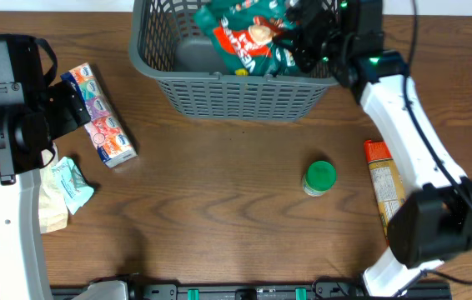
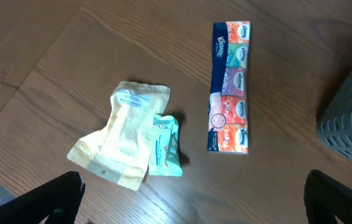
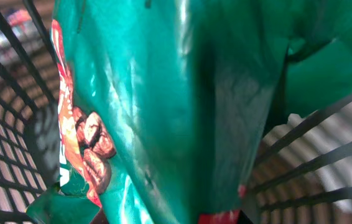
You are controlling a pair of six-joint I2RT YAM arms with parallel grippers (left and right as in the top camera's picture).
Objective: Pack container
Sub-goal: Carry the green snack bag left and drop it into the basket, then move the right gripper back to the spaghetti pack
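The container (image 1: 219,77), a large dark grey lattice basket, stands at the top centre of the table. Its corner shows at the right edge of the left wrist view (image 2: 350,118), and its bars fill the right wrist view (image 3: 2,124). A shiny green and red coffee bag (image 1: 248,37) hangs tilted inside it. My right gripper (image 1: 307,33) is over the basket's right part, shut on the bag. The bag (image 3: 163,93) hides my fingers in the right wrist view. My left gripper (image 2: 194,205) is open and empty, high over the table's left side (image 1: 65,108).
A long pack of pocket tissues (image 1: 98,125) (image 2: 229,87) lies left of the basket. A cream pouch (image 1: 52,200) (image 2: 123,134) and a small teal packet (image 1: 73,183) (image 2: 163,146) lie beside it. A green-lidded jar (image 1: 319,177) and an orange-topped packet (image 1: 384,187) are at the right.
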